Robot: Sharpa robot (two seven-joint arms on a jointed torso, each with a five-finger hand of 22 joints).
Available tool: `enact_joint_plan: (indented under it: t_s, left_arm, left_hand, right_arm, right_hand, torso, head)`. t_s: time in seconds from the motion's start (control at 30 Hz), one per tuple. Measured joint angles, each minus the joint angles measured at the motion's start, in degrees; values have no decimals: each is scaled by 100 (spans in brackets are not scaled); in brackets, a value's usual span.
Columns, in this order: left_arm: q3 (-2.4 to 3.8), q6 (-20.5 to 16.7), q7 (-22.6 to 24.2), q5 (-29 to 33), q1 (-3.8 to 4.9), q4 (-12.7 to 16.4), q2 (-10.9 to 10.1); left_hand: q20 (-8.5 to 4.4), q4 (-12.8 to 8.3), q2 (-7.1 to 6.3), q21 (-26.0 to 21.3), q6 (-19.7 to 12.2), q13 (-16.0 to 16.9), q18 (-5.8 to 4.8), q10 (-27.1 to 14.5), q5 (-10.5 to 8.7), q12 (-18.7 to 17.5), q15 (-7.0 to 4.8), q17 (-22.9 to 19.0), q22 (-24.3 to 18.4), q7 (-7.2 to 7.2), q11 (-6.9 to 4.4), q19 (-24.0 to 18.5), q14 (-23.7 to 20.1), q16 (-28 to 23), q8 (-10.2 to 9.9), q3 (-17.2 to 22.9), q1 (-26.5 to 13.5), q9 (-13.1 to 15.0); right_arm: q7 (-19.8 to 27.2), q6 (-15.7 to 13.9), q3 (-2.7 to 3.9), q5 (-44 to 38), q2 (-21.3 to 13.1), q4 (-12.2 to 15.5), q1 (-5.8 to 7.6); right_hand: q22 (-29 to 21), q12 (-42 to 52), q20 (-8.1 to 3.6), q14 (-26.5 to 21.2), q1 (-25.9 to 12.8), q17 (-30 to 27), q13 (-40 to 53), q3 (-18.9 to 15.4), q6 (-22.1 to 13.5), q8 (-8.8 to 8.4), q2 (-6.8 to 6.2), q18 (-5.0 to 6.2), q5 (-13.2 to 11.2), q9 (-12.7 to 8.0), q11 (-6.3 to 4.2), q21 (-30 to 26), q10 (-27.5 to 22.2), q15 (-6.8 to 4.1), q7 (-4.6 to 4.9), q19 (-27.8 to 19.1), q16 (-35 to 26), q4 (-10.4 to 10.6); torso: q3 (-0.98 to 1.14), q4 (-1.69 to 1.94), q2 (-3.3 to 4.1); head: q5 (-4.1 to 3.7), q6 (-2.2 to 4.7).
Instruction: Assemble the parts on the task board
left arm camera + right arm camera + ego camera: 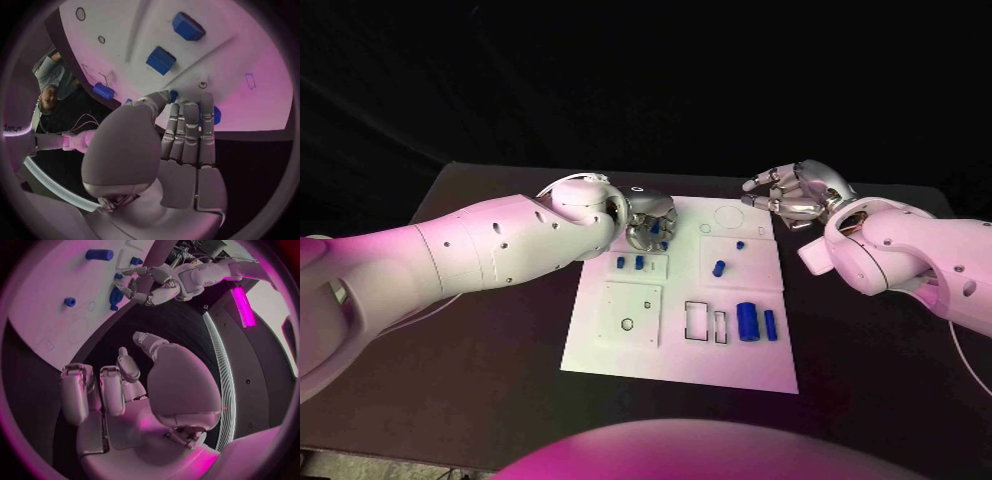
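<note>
Black table carries the board [678, 365], several parts [747, 320] still loose; left hand [646, 222] is at one, right hand [793, 192] curled empty beside it.

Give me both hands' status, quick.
Left hand: over the white task board's far-left corner, fingertips at small blue parts; whether it grips one cannot be told.
Right hand: fingers curled, holding nothing.

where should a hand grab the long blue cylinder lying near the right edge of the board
Pinch the long blue cylinder across its middle, coming straight down from above. It lies flat on the task board, so its round sides are exposed, though a shorter blue part beside it leaves little room.
</note>
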Motion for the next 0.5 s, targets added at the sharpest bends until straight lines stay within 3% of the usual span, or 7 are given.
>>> enact_joint_plan:
  t_s: [0.5]
  left_arm:
    - [-11,62,8,-4,10,-70,69]
  left_hand:
    - [0,-48,0,105,166,7,0,161,0,2,-43,88,71,-39,-52,0,86,205,0,80,0,11]
  right_arm:
    - [7,0,0,2,4,2,-1]
  right_hand:
    - [-1,0,0,0,0,0,-1,0,0,24,0,0,0,-6,0,0,0,0,0,0,0,0]
  torso:
    - [1,-5,-3]
  head:
    - [-9,-23]
